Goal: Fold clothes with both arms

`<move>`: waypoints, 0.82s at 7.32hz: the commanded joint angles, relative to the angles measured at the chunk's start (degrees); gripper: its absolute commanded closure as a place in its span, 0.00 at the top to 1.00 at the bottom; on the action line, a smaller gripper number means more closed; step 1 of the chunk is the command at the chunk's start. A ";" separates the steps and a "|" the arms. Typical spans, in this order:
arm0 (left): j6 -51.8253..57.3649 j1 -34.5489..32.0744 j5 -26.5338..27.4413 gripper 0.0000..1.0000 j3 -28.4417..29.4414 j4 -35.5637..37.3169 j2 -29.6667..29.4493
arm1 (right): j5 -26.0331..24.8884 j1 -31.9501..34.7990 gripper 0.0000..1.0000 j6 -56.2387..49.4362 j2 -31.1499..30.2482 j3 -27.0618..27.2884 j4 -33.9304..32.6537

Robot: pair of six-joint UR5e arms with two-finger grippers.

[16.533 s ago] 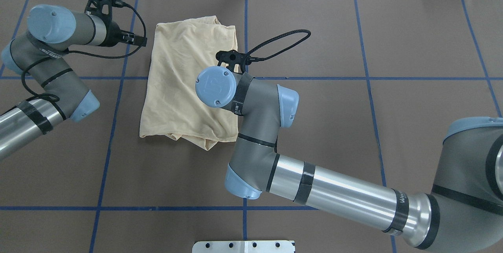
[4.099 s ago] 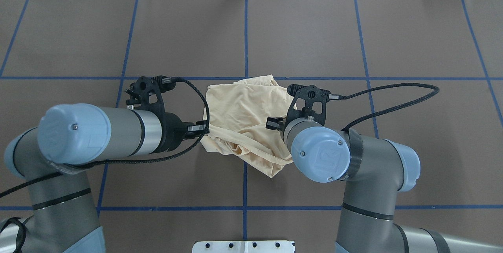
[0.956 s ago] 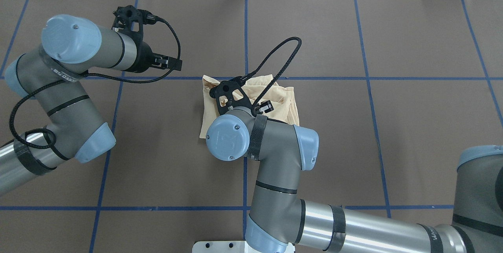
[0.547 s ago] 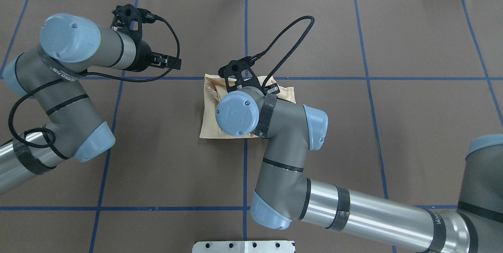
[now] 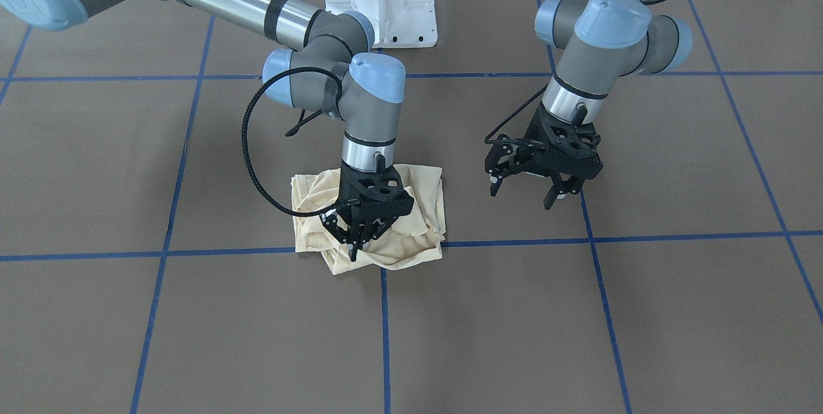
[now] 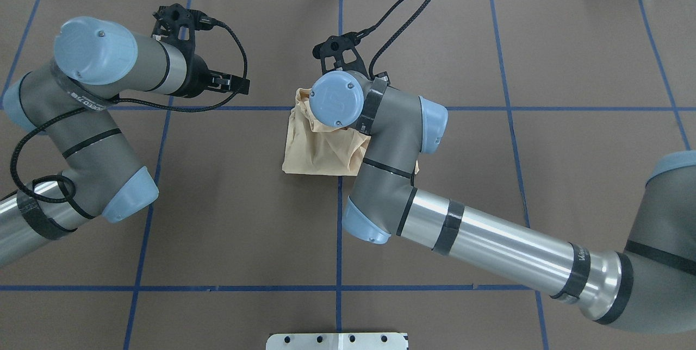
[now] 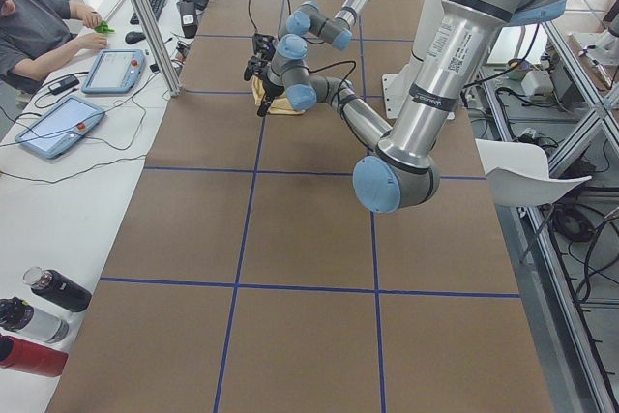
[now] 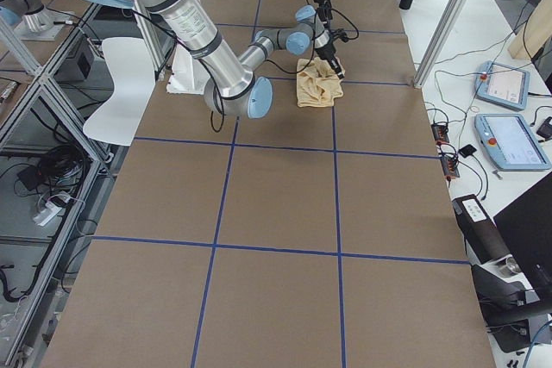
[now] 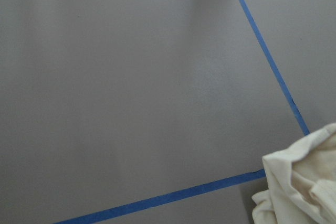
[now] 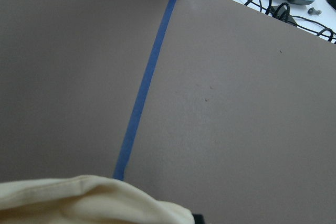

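The right gripper (image 5: 355, 243) has its jaws drawn narrow, pinching a raised fold of the T-shirt (image 5: 424, 218). The crumpled rest lies beneath and behind them on the table (image 5: 193, 311). Farther off, the left gripper (image 5: 522, 194) hovers with jaws spread wide, well apart from the shirt.

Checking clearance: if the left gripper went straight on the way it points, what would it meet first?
Likely the bare table: the left gripper points down, open, beside the shirt, not over it.
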 commanded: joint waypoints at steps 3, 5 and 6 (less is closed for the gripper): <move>-0.71 -0.02 -0.06 1.00 -0.06 -0.06 0.60 | 11.61 2.25 1.00 0.52 3.02 2.51 -3.97; -0.79 -0.02 -0.06 1.00 -0.41 -0.06 0.68 | 9.08 -3.34 1.00 8.12 3.02 5.61 -9.81; -0.71 -0.02 -0.06 1.00 -0.50 -0.06 0.69 | 5.41 -6.07 1.00 9.04 2.94 5.35 -10.35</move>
